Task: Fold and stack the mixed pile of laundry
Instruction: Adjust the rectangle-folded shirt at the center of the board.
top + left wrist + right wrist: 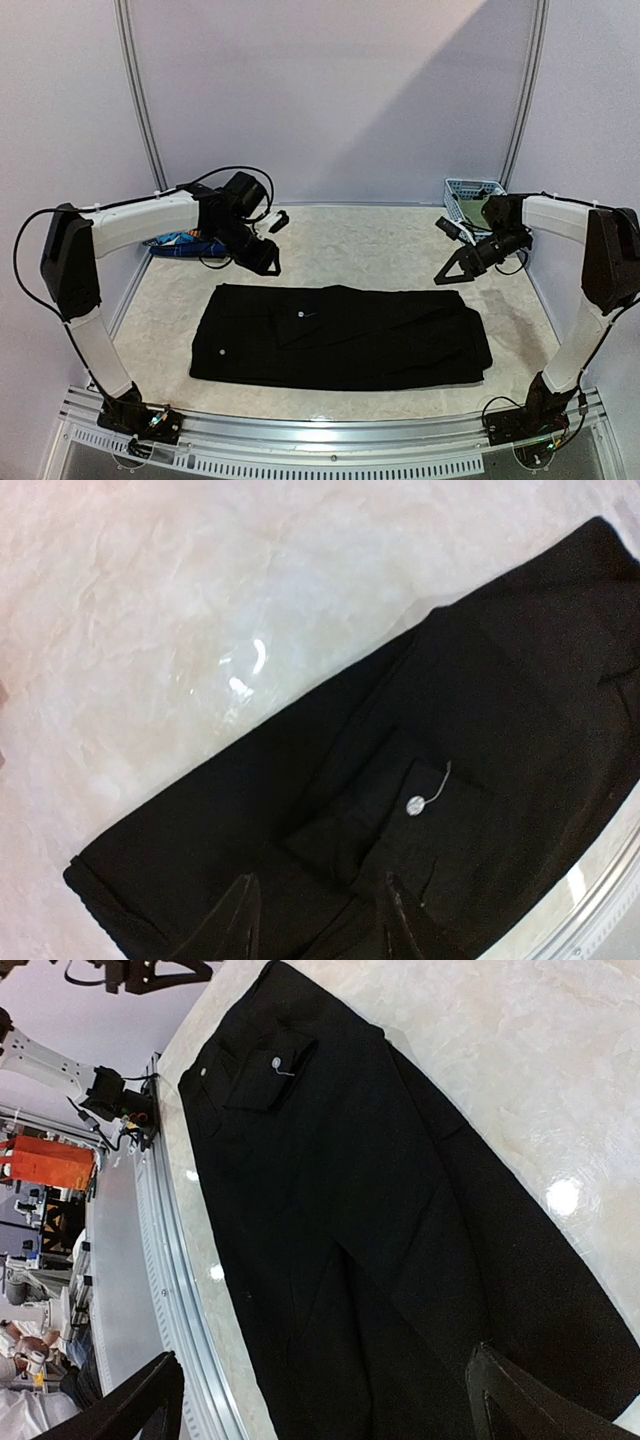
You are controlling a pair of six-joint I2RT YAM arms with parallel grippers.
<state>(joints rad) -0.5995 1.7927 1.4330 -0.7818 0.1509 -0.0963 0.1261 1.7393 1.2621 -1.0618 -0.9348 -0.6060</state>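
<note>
The long black trousers [340, 337] lie folded flat across the middle of the table, waist to the left, with a small white button [301, 313] on a pocket. They fill about half of the left wrist view [480, 740] and of the right wrist view [350, 1220]. My left gripper [268, 262] hangs open and empty above the trousers' far left edge. My right gripper [447, 275] hangs open and empty above the table beyond the trousers' far right corner. A blue and orange print piece [185, 243] lies at the far left, partly hidden by the left arm.
A light-blue lattice basket [470, 195] stands at the back right corner with something olive-green inside. The metal rail [330, 440] runs along the table's near edge. White walls close the back and sides.
</note>
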